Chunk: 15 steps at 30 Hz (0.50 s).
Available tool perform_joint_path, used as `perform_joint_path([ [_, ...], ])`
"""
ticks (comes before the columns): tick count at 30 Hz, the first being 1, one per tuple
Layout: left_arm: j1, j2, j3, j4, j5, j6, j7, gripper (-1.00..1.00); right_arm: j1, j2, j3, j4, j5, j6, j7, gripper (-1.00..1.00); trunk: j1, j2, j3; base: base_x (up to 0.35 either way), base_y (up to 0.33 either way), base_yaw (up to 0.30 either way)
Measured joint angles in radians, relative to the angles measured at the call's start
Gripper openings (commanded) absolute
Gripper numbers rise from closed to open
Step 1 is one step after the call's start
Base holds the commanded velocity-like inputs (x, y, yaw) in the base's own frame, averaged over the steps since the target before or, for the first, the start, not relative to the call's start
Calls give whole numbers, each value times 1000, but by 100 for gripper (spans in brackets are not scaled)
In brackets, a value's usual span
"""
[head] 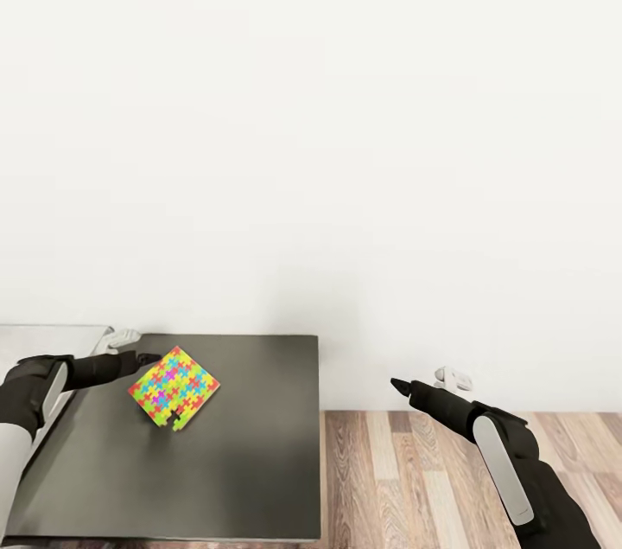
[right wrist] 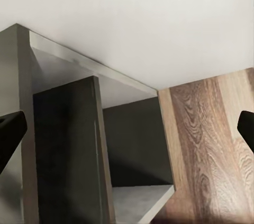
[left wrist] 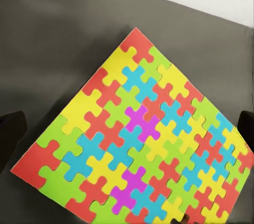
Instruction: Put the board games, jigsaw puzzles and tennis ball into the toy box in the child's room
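While a corner of the tilted jigsaw puzzle [head: 174,388] is at the left tool [head: 149,357] above the dark surface [head: 250,462], the right tool [head: 399,384] is held empty, fingers spread, at four o'clock over the wood floor [head: 406,480].

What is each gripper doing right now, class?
Left gripper: at the jigsaw puzzle; grip cannot be told.
Right gripper: open, empty, over the floor.

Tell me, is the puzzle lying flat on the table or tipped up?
Tipped up. In the head view the puzzle stands on one corner over the dark table, at the left gripper.
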Motion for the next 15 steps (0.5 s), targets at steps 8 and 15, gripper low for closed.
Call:
perform_joint_path([
  [8,0,1,0,0,0,-2,-12,100,0,0,0,0,0,0,0,100,0,0,-13,0,0,0],
  [15,0,1,1,0,0,-2,-16,100,0,0,0,0,0,-1,0,100,0,0,-24,0,0,0],
])
